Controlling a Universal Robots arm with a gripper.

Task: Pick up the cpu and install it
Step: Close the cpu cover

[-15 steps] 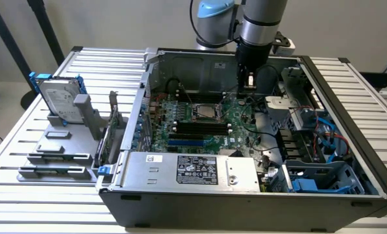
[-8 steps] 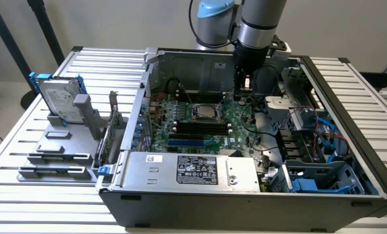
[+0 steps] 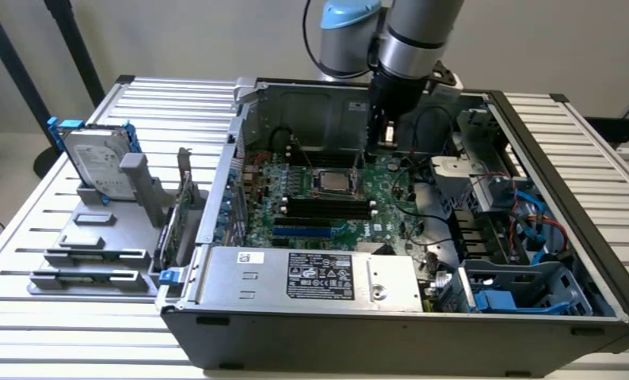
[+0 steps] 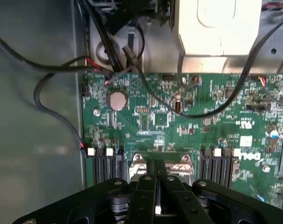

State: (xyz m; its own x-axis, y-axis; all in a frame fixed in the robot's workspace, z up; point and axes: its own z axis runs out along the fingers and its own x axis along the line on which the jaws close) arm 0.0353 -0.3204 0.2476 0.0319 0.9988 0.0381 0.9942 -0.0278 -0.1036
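1. the cpu, a small flat square chip with a dull silver-grey metal top: you find it lying flat in the metal-framed socket near the middle of the green motherboard. the gripper does not hold it.
2. the black two-fingered gripper: its fingers are pressed together with nothing between them. it points down at the board, just beside the socket toward the exterior view's right. you cannot tell whether the tips touch the board.
3. the long black memory slots: in the wrist view they flank the socket on both sides.
4. the round silver coin battery sits on the board, and thin black cables run across the board and the case floor.
5. the open grey metal computer case holds the board. a silver power supply box with a printed label lies along its near wall.
6. at the exterior view's left, outside the case, a large silver hard drive in a blue frame stands on edge above grey rectangular holder blocks, on the slatted aluminium table.
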